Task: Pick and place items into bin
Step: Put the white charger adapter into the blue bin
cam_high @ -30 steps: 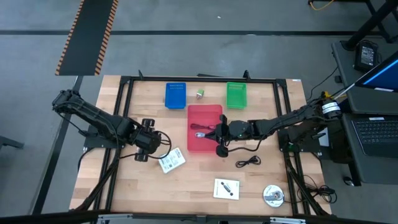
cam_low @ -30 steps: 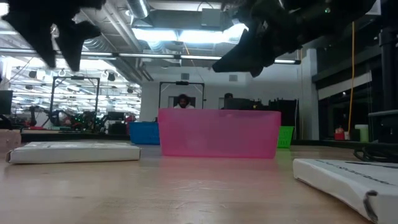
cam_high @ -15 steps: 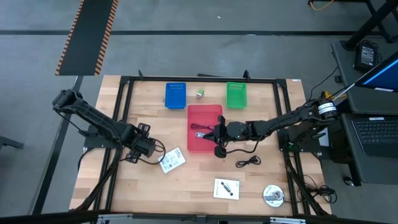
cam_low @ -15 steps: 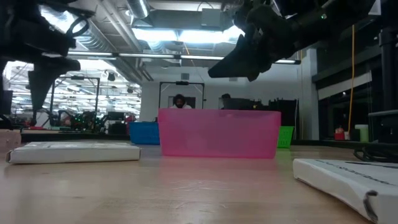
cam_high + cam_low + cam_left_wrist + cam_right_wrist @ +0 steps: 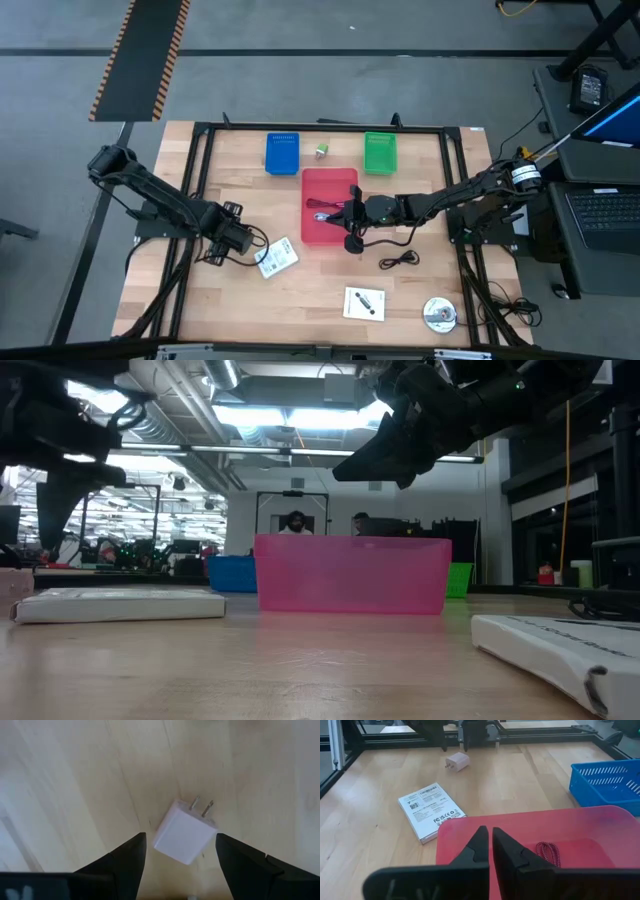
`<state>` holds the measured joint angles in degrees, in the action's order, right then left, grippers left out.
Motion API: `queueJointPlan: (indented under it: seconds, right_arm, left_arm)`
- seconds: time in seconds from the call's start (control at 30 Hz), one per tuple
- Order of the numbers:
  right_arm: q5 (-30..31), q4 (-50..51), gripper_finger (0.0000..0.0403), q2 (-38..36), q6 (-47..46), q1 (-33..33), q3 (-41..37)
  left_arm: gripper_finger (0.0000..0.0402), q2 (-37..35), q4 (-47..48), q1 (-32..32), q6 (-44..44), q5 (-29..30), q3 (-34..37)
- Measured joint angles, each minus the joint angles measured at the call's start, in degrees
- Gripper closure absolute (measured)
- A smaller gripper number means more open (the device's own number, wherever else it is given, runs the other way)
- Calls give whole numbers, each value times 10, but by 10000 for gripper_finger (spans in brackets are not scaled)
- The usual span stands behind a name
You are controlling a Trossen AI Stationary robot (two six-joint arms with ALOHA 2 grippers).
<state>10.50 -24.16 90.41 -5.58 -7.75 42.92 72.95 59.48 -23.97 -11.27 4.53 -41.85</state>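
A small white plug (image 5: 184,834) lies flat on the wooden table, its two prongs (image 5: 201,807) level. My left gripper (image 5: 180,837) points down over it, open, with one finger on each side of the plug and no touch showing. From the right wrist view, the plug (image 5: 457,761) lies just below that gripper (image 5: 470,741). My right gripper (image 5: 489,831) is shut and holds nothing; it hangs over the right rim of the pink bin (image 5: 326,232). A reddish coiled cable (image 5: 549,853) lies in the bin.
A white boxed packet (image 5: 276,257) lies right of my left gripper (image 5: 226,244). A black cable (image 5: 400,260), a white card (image 5: 364,302) and a silver disc (image 5: 439,314) lie near the front right. Blue (image 5: 282,152) and green (image 5: 380,152) trays stand at the back.
My left gripper has come down toward the table and a little toward the near edge, and now stands low over the white plug, still open. My right gripper has kept still.
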Motion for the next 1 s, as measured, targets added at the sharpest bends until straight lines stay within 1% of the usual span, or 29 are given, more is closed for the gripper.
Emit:
queueJointPlan:
  seconds: [0.13, 0.27, 0.7, 0.87, 1.0]
  right_arm:
    - [0, 0, 396, 0, -1, 0, 0]
    - [0, 0, 396, 0, -1, -1, 0]
    - [0, 0, 396, 0, 0, -20, 0]
    - [0, 0, 396, 0, 0, -23, 0]
    - [0, 0, 396, 0, 0, -23, 0]
  left_arm:
    - [170, 36, 0, 0, 0, -4, 0]
    - [169, 70, 0, 0, 0, -28, 0]
    - [167, 137, -7, 0, 0, -21, 0]
    - [178, 155, -39, 0, 0, -21, 0]
    - [193, 162, -38, 0, 0, -25, -1]
